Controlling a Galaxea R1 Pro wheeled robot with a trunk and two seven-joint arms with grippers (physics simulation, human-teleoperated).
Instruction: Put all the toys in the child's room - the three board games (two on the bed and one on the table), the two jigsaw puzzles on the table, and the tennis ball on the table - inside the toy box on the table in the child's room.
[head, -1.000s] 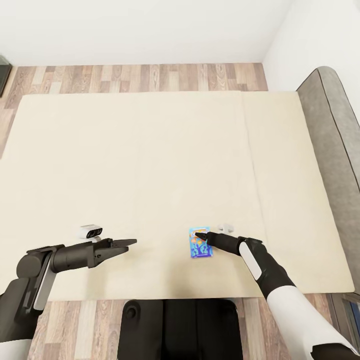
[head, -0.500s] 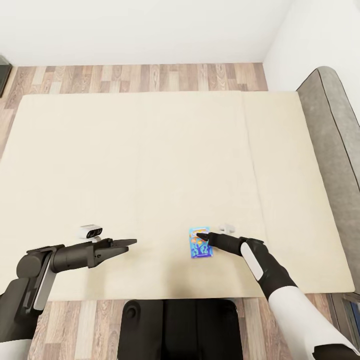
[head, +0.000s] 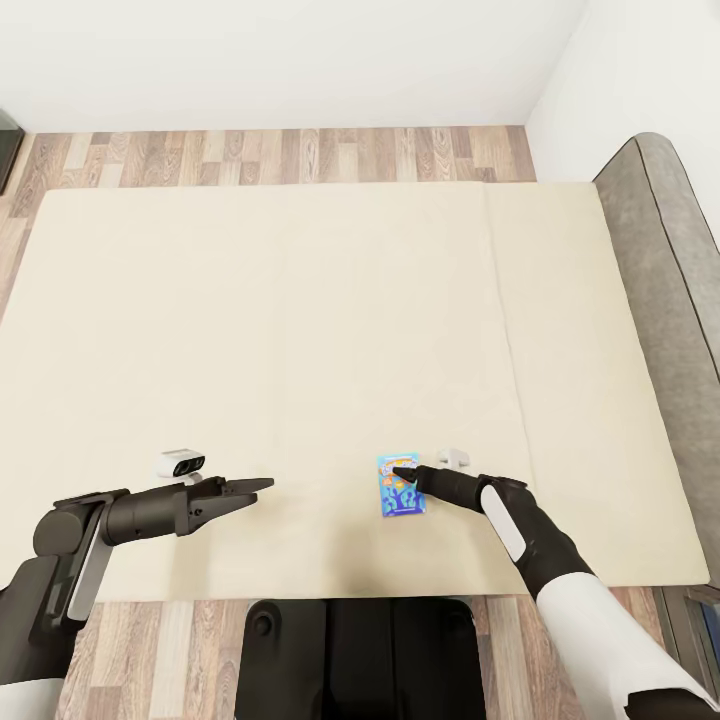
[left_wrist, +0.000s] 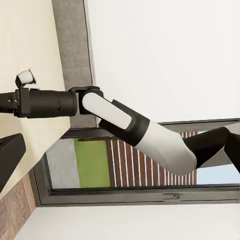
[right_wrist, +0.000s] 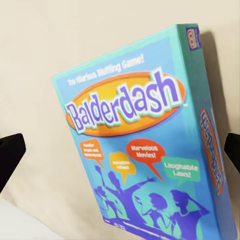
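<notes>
Cream mattress of the bed (head: 300, 330) takes up most of the head view, smooth and matte, with a grey padded headboard (head: 670, 260) along its right side and wood plank floor (head: 250, 155) beyond the far edge.

I have the small blue board game (head: 401, 486) lying flat near the bed's near edge, long axis running away from me. Glossy printed cardboard, thin rectangular box; the right wrist view reads "Balderdash" on the lid (right_wrist: 135, 150).

My right gripper (head: 400, 470) sits directly over the box, pointing left across it, far closer than the other arm. In the right wrist view I see its two dark fingertips (right_wrist: 10, 155) spread to either side of the box, wider than the short dimension, nothing held. I judge that straddling the short sides is the grasp to aim for. Whether the tips already touch the lid I cannot tell from this angle.

My left gripper (head: 250, 487) hovers well to the left of the box, holding nothing, its jaws wide open.

A small white gadget (head: 181, 463) shows just beyond my left arm; probably the wrist camera.
</notes>
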